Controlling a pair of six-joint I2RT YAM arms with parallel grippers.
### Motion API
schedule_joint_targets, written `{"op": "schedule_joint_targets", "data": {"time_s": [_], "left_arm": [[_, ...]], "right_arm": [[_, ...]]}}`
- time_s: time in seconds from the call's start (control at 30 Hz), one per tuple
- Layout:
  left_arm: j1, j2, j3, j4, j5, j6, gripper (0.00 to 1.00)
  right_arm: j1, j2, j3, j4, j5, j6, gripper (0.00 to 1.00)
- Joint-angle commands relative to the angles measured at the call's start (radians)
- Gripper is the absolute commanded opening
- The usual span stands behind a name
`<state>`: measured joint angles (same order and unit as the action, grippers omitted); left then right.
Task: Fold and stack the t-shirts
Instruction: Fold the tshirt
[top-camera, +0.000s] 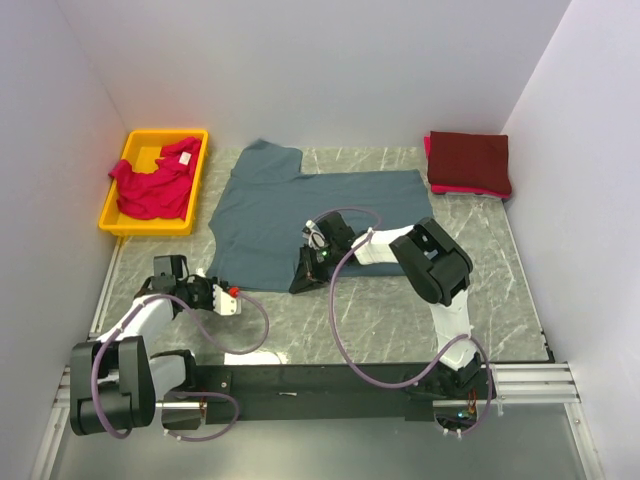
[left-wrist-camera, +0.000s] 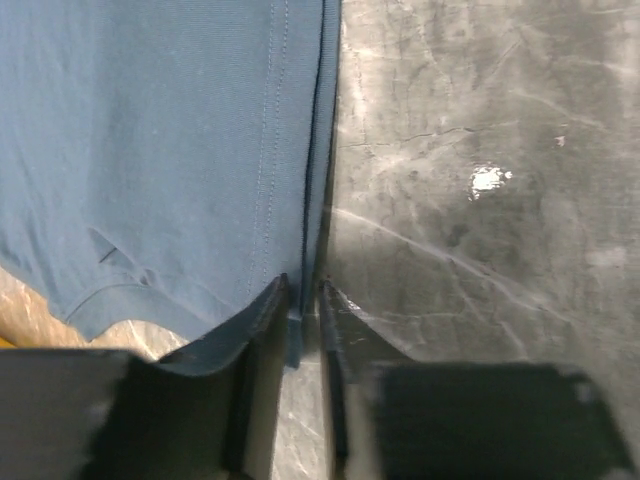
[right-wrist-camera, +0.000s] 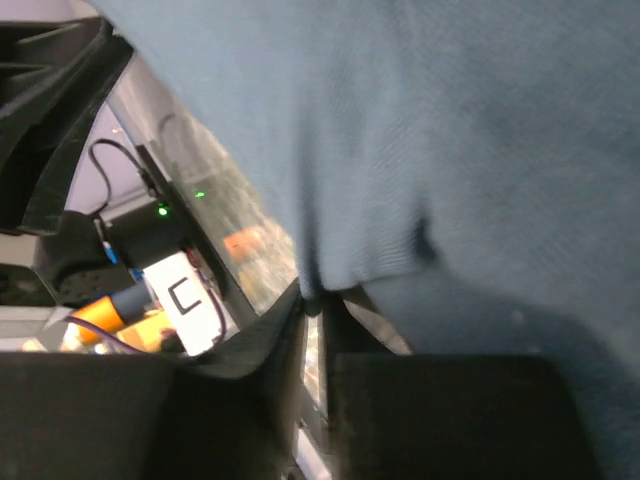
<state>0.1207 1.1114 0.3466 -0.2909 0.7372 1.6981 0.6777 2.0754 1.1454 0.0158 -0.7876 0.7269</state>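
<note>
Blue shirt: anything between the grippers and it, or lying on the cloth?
Nothing visible. The left gripper and right gripper pinch the blue shirt at its near hem; yellow bin and folded stack sit off it.

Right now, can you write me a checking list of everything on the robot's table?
Surface: grey marbled table, shiny.
Job's things: blue-grey t-shirt spread flat; pinkish-red t-shirt crumpled in the bin; maroon t-shirt folded at the far right corner.
Clutter: yellow bin, far left.
Grippers: left gripper and right gripper each pinch the blue-grey t-shirt's near edge.
Cables: purple cables loop over the table.
Surroundings: white walls; black beam and metal rails along the front, electronics and other gear beyond.
</note>
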Motion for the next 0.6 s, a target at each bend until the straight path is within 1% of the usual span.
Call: {"op": "schedule_joint_targets", "data": {"time_s": [0.0,0.03,0.07,0.1,0.13,0.23,0.4,0.57], "left_arm": [[-0.004,0.002,0.037,-0.017,0.031,-0.006,0.22],[-0.003,0.005,0.055,-0.019,0.03,-0.018,0.16],[-0.004,0.007,0.064,-0.024,0.028,-0.034,0.14],[-0.004,0.011,0.072,-0.024,0.028,-0.04,0.12],[-0.003,0.013,0.083,-0.021,0.028,-0.047,0.07],[-0.003,0.021,0.104,-0.024,0.033,-0.058,0.01],[-0.003,0.019,0.134,-0.037,0.045,-0.081,0.01],[-0.003,0.048,0.202,-0.03,0.057,-0.15,0.01]], "right_arm": [[0.011,0.02,0.02,-0.019,0.019,-0.024,0.1],[0.01,0.011,0.031,-0.019,0.016,-0.03,0.06],[0.01,0.005,0.036,-0.022,0.014,-0.037,0.0],[0.01,-0.007,0.046,-0.022,0.011,-0.047,0.0],[0.011,-0.014,0.05,-0.022,0.01,-0.052,0.0],[0.006,-0.026,0.068,-0.022,0.005,-0.06,0.0],[-0.004,-0.058,0.088,-0.019,-0.015,-0.044,0.0],[-0.036,-0.071,0.125,-0.02,-0.027,-0.012,0.0]]}}
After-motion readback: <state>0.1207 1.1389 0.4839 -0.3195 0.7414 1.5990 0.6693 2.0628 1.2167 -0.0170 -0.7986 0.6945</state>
